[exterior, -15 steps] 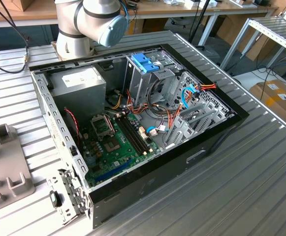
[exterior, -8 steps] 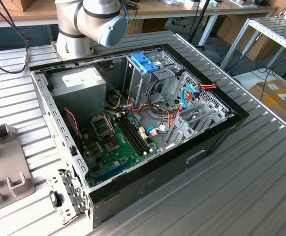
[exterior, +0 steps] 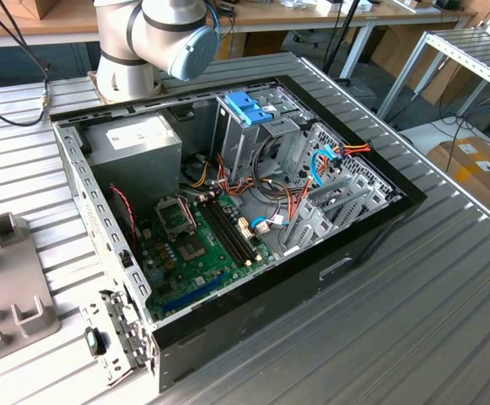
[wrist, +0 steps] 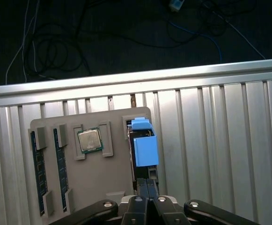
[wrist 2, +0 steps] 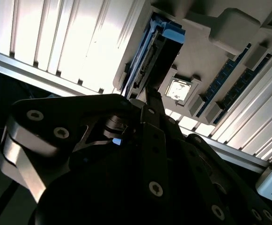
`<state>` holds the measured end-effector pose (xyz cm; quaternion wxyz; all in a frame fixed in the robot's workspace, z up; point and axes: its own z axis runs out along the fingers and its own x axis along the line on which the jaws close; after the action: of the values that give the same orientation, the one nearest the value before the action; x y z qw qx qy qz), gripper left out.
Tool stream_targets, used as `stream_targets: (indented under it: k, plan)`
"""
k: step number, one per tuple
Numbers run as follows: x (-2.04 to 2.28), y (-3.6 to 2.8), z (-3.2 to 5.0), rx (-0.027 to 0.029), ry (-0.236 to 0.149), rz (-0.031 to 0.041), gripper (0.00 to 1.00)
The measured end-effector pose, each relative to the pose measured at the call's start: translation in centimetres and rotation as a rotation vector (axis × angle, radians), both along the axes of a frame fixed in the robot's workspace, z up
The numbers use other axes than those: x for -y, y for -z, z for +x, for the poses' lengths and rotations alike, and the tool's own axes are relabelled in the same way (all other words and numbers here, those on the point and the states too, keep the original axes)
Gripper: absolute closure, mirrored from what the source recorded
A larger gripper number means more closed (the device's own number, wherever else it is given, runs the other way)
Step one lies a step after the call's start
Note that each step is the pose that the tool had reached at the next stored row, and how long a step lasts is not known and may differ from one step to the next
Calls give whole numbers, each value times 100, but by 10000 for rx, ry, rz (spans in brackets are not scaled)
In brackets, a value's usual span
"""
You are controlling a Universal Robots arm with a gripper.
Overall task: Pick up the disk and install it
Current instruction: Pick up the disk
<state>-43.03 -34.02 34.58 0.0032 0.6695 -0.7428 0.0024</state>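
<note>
**Step in hand: approach for pick-up.** The disk (wrist: 144, 149) has not been lifted. It stands on edge in a slot at the side of the grey tray (wrist: 112, 159), with its blue rail uppermost. In the same tray a processor chip (wrist: 89, 140) sits in its own recess, just beside the disk slot.

**Gripper.** In the first wrist view the gripper (wrist: 147, 183) hangs over the near end of the disk, in line with its long edge. The jaws are together, with a thin seam showing between them, and they hold nothing. Whether the tips touch the disk cannot be told.

**Destination.** In the exterior view the open case (exterior: 371, 228) lies on the ribbed table (exterior: 447, 295), with the tray at the exterior view's left of it. The metal cage (exterior: 249, 108) with the blue top stands upright inside the case, well apart from the tray.

**Requirements for pick-up (judgement).**
- The jaws must be apart, enough to straddle the disk across its thin dimension.
- The gripper must stay centred and square over the disk.
- The lift must run straight out of the slot, so that the rails do not catch on the slot walls.
</note>
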Motion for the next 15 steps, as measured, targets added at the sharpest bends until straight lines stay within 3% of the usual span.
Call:
stream_targets:
  k: [2,3,7,15]
  plan:
    - [0,0,0,-1,0,0,76]
    - [0,0,0,0,0,0,64]
    - [0,1,0,0,0,0,40]
    - [0,5,0,0,0,0,40]
